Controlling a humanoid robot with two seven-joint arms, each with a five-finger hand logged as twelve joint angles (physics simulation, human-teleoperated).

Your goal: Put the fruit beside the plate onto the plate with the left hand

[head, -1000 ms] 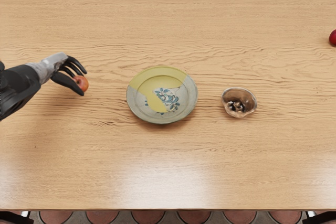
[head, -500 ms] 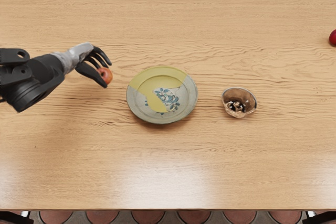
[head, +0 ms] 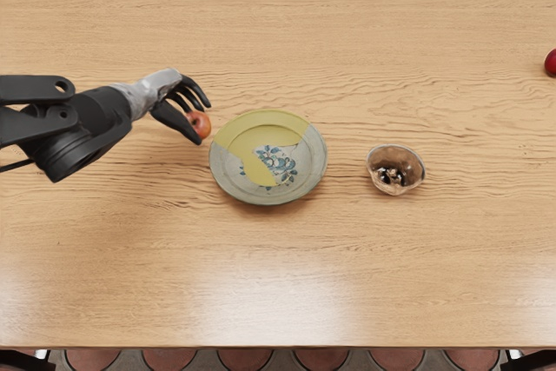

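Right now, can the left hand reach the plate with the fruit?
Likely yes. The left hand, shut on the fruit, sits just left of the plate, and nothing shows between them.

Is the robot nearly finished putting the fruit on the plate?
About halfway. Done: the left hand is shut on the small red fruit. In hand: it holds the fruit just beside the left rim of the plate, not over it. Left: bring the fruit over the plate, set it down and let go.
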